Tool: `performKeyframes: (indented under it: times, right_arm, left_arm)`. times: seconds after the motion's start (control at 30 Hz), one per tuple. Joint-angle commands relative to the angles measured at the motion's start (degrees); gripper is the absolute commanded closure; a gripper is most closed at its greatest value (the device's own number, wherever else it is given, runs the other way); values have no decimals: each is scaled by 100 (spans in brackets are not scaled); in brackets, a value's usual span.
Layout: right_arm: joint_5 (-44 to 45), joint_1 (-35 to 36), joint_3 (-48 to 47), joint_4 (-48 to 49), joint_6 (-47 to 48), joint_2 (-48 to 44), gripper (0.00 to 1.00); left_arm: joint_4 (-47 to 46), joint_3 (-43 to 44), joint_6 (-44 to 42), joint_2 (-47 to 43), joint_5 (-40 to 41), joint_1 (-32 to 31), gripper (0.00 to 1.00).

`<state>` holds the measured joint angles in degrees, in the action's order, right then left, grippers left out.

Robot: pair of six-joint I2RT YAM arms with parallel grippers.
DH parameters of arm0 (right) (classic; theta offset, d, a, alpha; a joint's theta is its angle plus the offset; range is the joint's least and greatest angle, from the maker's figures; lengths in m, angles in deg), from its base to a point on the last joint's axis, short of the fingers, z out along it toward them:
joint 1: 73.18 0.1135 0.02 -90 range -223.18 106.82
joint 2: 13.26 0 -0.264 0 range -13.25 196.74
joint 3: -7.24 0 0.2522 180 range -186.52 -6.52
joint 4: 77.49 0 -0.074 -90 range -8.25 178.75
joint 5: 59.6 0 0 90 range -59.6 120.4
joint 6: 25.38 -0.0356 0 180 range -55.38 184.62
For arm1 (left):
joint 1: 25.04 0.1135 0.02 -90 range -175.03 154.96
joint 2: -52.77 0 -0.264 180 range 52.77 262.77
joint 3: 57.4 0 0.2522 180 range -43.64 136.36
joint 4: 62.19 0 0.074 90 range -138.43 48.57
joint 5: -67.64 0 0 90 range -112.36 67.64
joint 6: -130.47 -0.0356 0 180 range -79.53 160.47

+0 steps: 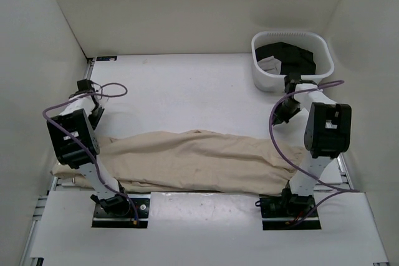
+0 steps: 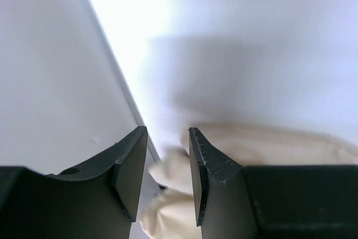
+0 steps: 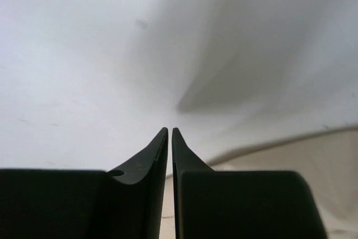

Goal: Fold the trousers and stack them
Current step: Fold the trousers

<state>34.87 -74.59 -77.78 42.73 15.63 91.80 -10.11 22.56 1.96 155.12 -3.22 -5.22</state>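
The beige trousers (image 1: 199,160) lie stretched out left to right across the near half of the table, rumpled along their edges. My left gripper (image 1: 95,115) hovers above the table just beyond their left end. In the left wrist view its jaws (image 2: 168,130) stand apart, and a bunched end of the trousers (image 2: 173,194) shows below the gap, not pinched. My right gripper (image 1: 278,118) hangs above the table just past the trousers' far edge, near their right end. Its fingers (image 3: 169,131) are shut with nothing between them, and a strip of the trousers (image 3: 313,160) lies at the lower right.
A white basket (image 1: 262,76) stands at the back right and holds black garments (image 1: 290,54) and a light grey cloth. White walls close in the left, right and back sides. The two arm bases are bolted at the near edge.
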Motion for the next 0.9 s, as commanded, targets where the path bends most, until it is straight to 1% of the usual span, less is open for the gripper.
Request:
performKeyframes:
  times: [0.0,0.03,0.1,0.13,0.2,0.23,0.27,0.3,0.33,0.37,0.4,0.43,0.47,0.5,0.53,0.57,0.63,0.7,0.73,0.77,0.8,0.83,0.87]
  right_arm:
    - [89,9,-826,-389,345,217,90]
    - [89,9,-923,-460,433,217,90]
    - [326,9,-924,-600,696,-89,90]
    - [413,9,-803,-601,785,-473,89]
    - [485,71,-565,-794,1005,-897,83]
    - [424,140,-242,-873,1223,-1291,79]
    - [354,141,-39,-1048,1312,-1477,73]
    - [301,306,181,-1136,1374,-1810,60]
    - [300,404,418,-1216,1444,-1970,52]
    - [300,500,925,-1269,1445,-2128,44]
    - [300,701,1182,-1321,1445,-2408,35]
    - [222,799,1429,-1322,1376,-2524,31]
    - [169,974,1666,-1235,1218,-2629,30]
    - [116,1046,2095,-1164,1121,-2761,30]
    - [-15,1107,2290,-1077,1042,-2762,30]
    - [-69,1160,2466,-980,867,-2762,30]
    - [-192,1161,2922,-594,804,-2701,30]
    - [-192,1161,3092,-330,716,-2396,29]
    - [-105,1161,3092,-137,655,-2245,25]
    - [-43,1161,3005,-48,654,-2079,25]
    - [27,1161,2900,40,654,-1720,23]
    - [97,1161,2768,154,654,-1534,23]
    - [98,1100,2602,155,654,-1358,23]
  left_arm:
    - [-72,359,316,153,230,-232,53]
    - [-71,437,317,154,231,-302,51]
    - [8,386,378,172,283,-303,50]
    - [8,238,439,120,284,-303,50]
    - [60,105,501,-170,433,-303,49]
    - [122,104,571,-319,433,-303,48]
    - [209,104,572,-695,433,-303,46]
    - [341,104,633,-916,294,-303,45]
    - [525,183,633,-1136,-221,-303,41]
    - [1023,244,494,-1547,-609,-303,35]
    - [1280,245,345,-1742,-996,-303,30]
    - [1518,245,74,-1918,-1365,-303,24]
    - [1764,-164,-25,-2207,-1308,-424,19]
    - [1818,-455,-122,-2314,-1151,-504,19]
    - [1819,-780,-201,-2403,-940,-574,19]
    - [1819,-1471,-254,-2464,-538,-627,19]
    - [1645,-2011,-254,-2535,-428,-689,21]
    - [1381,-2460,-254,-2535,-428,-689,21]
    - [1205,-2540,-254,-2440,-428,-689,21]
    - [838,-2541,-106,-2343,-376,-689,21]
    - [660,-2541,-27,-2203,-375,-689,21]
    - [511,-2446,61,-1827,-375,-689,21]
    - [405,-2331,158,-1606,-375,-689,24]
